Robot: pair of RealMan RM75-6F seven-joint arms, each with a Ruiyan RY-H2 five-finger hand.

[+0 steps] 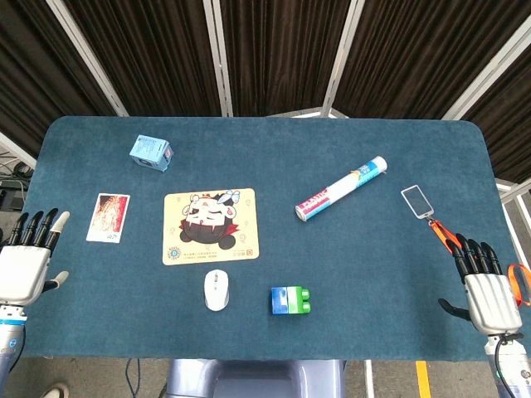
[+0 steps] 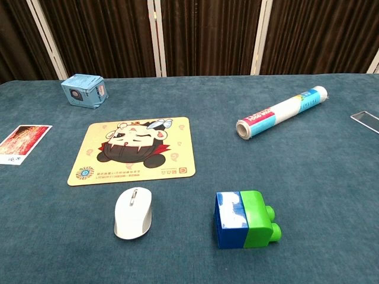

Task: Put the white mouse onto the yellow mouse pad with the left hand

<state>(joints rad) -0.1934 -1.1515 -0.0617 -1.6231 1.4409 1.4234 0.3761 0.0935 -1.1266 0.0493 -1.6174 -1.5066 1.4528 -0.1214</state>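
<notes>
Nothing done yet: your left robot hand [image 1: 23, 261] waits spread and empty; the white mouse [image 1: 216, 290] lies at six o'clock off the yellow mouse pad [image 1: 209, 225], still to grab.

mouse [image 1: 216, 290] just in front of mouse pad [image 1: 210, 225] | block [image 1: 289, 300] right of mouse | tube [image 1: 341, 189] behind block

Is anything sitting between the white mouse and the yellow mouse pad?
Nothing visible does. The white computer mouse lies just off the near edge of the yellow cartoon-printed mouse pad, only bare blue table cloth between them.
</notes>
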